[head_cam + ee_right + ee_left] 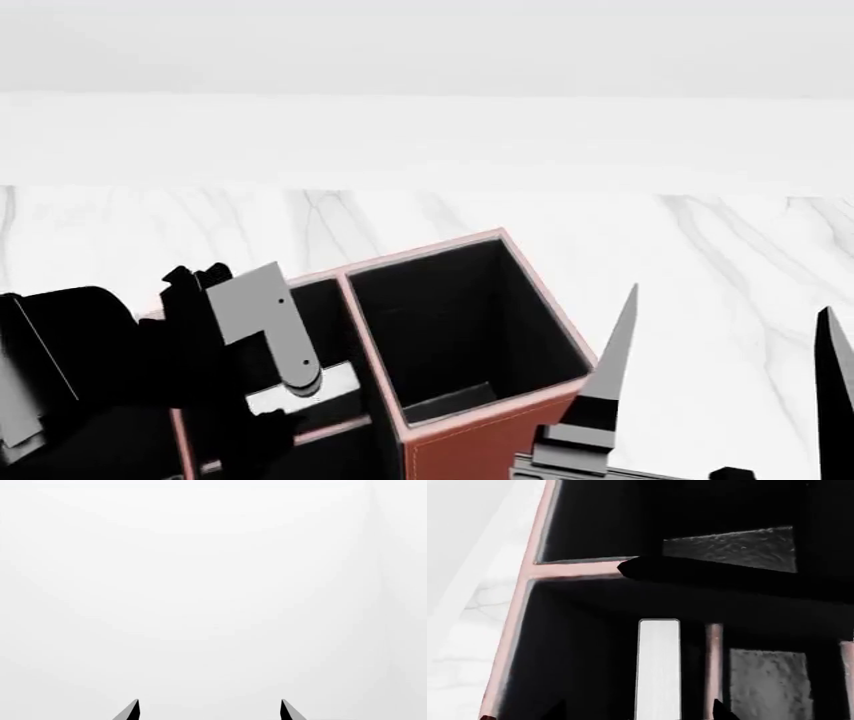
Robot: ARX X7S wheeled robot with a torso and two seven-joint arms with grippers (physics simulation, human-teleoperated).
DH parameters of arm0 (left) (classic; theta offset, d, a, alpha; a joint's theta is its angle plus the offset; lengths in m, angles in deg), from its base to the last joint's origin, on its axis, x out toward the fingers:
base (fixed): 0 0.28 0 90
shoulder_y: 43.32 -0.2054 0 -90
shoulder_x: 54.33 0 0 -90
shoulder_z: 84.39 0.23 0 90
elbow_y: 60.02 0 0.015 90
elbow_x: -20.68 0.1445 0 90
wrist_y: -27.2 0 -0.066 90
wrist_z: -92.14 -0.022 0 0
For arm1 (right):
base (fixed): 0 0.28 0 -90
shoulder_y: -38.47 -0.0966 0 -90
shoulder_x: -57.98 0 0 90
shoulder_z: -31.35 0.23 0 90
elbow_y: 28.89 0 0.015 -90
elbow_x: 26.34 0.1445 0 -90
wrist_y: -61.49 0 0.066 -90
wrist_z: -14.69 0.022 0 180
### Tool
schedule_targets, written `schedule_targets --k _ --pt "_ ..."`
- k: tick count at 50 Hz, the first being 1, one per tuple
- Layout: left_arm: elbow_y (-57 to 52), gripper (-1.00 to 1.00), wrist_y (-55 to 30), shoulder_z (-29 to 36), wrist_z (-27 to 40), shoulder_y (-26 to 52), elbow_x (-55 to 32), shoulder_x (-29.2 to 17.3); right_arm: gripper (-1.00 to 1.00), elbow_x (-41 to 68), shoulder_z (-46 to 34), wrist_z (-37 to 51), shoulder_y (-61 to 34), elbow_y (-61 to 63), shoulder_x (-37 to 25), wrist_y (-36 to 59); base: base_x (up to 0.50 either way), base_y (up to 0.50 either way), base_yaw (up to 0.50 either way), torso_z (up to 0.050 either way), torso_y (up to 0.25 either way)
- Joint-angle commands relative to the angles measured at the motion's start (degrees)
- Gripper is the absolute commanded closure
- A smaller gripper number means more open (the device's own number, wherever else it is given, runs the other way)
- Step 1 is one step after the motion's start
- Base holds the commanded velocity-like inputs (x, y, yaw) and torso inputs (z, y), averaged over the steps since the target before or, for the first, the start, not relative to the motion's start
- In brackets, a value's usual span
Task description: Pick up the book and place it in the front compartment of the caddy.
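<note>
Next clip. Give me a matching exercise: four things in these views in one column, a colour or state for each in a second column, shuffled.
1. book
2. caddy
3. right gripper
4. marble surface

a. white with grey veins
b. red-brown outside, black inside
c. open, nothing between its fingers
d. white page edge showing inside a compartment

Pairs: 1-d, 2-b, 3-c, 4-a
</note>
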Motion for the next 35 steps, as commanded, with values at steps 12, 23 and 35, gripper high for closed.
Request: schedule_targets --k 12,23,35 --pt "-30.0 -1.0 -7.5 -14.0 23.5 0.1 -15.0 -13.2 -1.0 -0.6 -1.3 0.1 -0.3 0.4 0.0 0.2 0.0 0.0 0.0 0.0 0.0" --pt "-42.2 -1.0 -3.4 -21.8 32.9 -2.6 -22.3 -20.6 -1.0 -0.7 -1.7 0.2 -0.5 0.4 0.0 0.3 0.0 0.0 0.0 0.0 0.0" --pt "-57.2 -1.0 6.4 -28.6 43.6 -9.1 -26.8 -28.5 -1.0 -0.6 -1.9 0.4 -0.7 1.0 -0.1 0.6 0.0 0.0 0.0 0.0 0.0"
